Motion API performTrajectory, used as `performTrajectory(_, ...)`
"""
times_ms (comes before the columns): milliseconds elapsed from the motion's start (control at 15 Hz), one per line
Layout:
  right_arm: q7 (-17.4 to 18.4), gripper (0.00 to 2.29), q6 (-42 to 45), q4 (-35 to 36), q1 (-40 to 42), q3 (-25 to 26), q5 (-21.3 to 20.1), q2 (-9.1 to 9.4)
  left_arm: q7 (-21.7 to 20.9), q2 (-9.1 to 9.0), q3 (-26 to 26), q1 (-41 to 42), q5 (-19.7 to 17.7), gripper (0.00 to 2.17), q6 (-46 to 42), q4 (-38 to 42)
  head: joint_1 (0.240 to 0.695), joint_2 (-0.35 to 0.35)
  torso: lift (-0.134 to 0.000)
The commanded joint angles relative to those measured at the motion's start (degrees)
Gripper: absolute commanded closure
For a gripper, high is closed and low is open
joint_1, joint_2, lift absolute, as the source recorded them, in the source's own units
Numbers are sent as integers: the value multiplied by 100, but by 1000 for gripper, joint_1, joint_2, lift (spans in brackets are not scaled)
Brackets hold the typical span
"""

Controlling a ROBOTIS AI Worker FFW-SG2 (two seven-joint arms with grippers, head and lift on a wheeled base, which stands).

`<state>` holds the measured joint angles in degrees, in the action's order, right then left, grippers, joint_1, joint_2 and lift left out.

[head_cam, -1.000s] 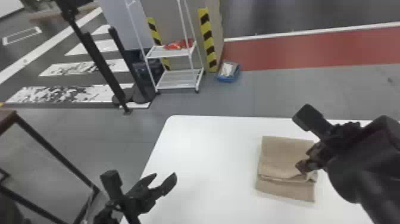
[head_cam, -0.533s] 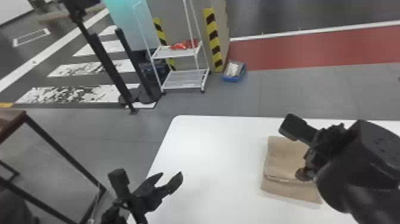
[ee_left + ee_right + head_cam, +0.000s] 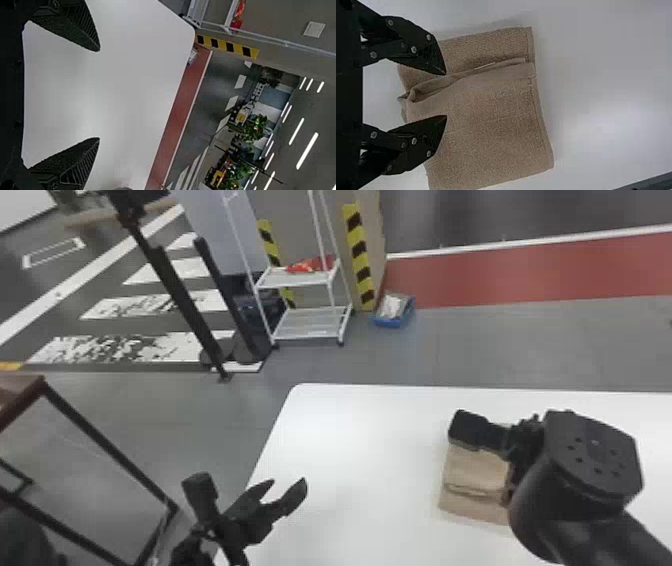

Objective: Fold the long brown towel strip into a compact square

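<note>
On the right of the counter (image 3: 360, 430), the folded brown towel (image 3: 486, 134) lies beneath the right pincer (image 3: 446, 95), its longer axis running near to far. That pincer's fingers are spread, gripping nothing; the upper layer's edge passes between their tips, making the right arm nearer.

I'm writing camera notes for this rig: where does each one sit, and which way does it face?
Head view: on the robot's head, facing forward and down over the white table; the left gripper and right arm show.
Left wrist view: on the left wrist, looking out past its open gripper, across the table to the red floor strip.
Right wrist view: on the right wrist, looking down past the open right gripper at the folded towel.
Head and right wrist views share the towel.
</note>
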<state>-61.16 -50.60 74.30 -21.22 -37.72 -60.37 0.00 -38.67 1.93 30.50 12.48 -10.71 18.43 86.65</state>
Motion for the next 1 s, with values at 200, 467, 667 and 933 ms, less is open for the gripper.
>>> performTrajectory(200,-10,596,2,-223,13,-113,-98,5,-17,-9,-9,0,7,80,-1,1,695,350,0)
performTrajectory(467,315,599,37,-592,-93,-174,-221,5,-35,-9,0,27,-2,80,-1,19,695,350,0)
performTrajectory(667,465,599,37,-601,-102,-166,-177,5,-35,-9,0,44,-2,80,-1,37,695,345,0)
performTrajectory(933,562,613,125,-680,-102,-174,-203,5,-61,-9,35,62,-10,80,-1,45,695,343,0)
